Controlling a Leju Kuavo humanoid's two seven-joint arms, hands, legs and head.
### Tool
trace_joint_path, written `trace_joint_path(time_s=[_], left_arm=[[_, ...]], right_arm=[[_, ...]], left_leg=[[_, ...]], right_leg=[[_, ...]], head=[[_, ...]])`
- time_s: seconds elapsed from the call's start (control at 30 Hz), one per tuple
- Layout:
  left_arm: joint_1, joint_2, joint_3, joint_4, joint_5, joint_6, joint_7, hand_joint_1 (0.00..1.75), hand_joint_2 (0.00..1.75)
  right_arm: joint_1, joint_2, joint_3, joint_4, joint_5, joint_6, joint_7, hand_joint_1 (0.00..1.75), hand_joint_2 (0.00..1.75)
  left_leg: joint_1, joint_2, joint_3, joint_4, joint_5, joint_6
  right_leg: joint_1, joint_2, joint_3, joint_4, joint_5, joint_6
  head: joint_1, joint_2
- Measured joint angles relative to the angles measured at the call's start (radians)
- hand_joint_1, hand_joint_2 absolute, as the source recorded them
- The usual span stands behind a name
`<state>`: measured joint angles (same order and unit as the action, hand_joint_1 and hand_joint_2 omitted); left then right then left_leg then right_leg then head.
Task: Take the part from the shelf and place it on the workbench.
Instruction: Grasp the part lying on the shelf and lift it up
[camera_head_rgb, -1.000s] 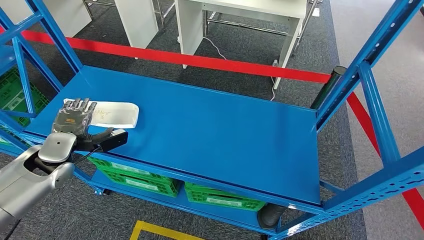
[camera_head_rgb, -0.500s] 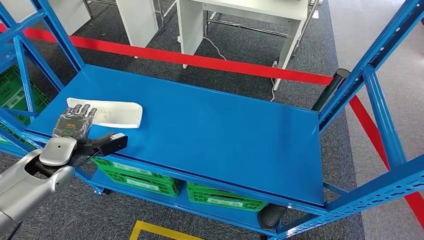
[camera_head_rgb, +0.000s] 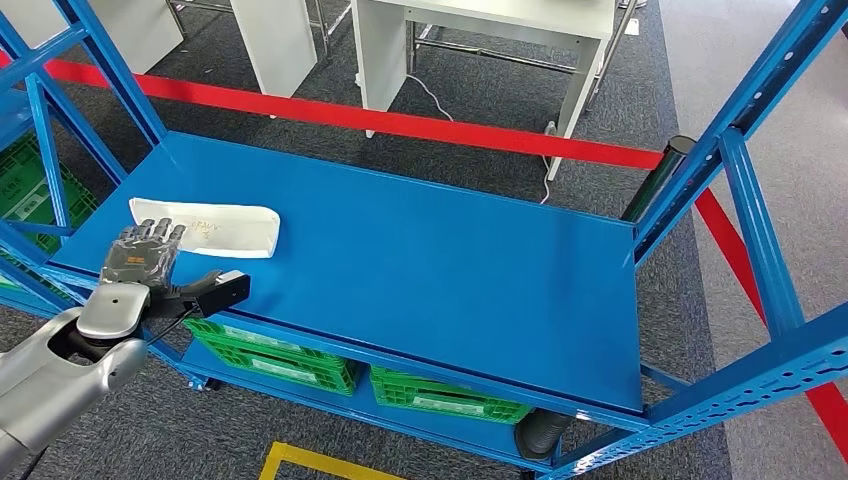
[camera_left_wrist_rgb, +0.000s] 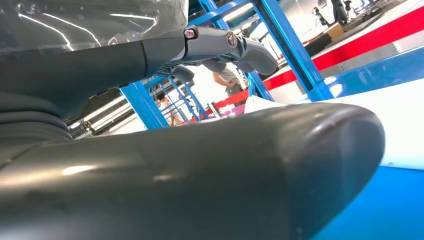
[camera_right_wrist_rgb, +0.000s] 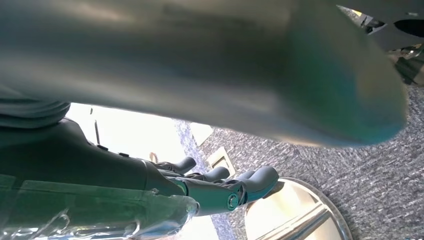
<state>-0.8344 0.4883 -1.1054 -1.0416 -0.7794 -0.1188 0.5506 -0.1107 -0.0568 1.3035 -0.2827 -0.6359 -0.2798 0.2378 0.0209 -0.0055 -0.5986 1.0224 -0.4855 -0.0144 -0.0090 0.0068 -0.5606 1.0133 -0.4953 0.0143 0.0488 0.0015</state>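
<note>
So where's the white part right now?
In the head view the white part lies flat at the left end of the blue shelf, just beyond the left hand.

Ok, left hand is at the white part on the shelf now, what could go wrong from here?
The left hand sits at the near end of the flat white part, fingers spread and nothing held: closing now may only nudge it further back along the blue shelf. The part is long, so a grip at one end could let it tip or slip. The blue upright beside the arm could catch it on withdrawal.

Part's (camera_head_rgb: 205, 228) near end behind robot hand (camera_head_rgb: 140, 255)
</note>
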Motion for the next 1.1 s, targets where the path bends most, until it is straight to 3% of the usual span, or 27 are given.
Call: trace_joint_path(time_s=[0.47, 1.1], left_arm=[[-0.011, -0.051, -0.012, 0.015, -0.049, 0.069, -0.084, 0.00, 0.00], [-0.017, -0.136, -0.030, 0.079, -0.041, 0.125, -0.132, 0.00, 0.00]], right_arm=[[-0.001, 0.001, 0.000, 0.000, 0.004, 0.000, -0.005, 0.00, 0.00], [-0.001, -0.001, -0.002, 0.000, 0.006, -0.063, -0.043, 0.00, 0.00]], left_leg=[[0.000, 0.000, 0.000, 0.000, 0.000, 0.000], [0.000, 0.001, 0.000, 0.000, 0.000, -0.001]], right_leg=[[0.000, 0.000, 0.000, 0.000, 0.000, 0.000], [0.000, 0.000, -0.001, 0.000, 0.000, -0.001]], head=[[0.000, 0.000], [0.000, 0.000]])
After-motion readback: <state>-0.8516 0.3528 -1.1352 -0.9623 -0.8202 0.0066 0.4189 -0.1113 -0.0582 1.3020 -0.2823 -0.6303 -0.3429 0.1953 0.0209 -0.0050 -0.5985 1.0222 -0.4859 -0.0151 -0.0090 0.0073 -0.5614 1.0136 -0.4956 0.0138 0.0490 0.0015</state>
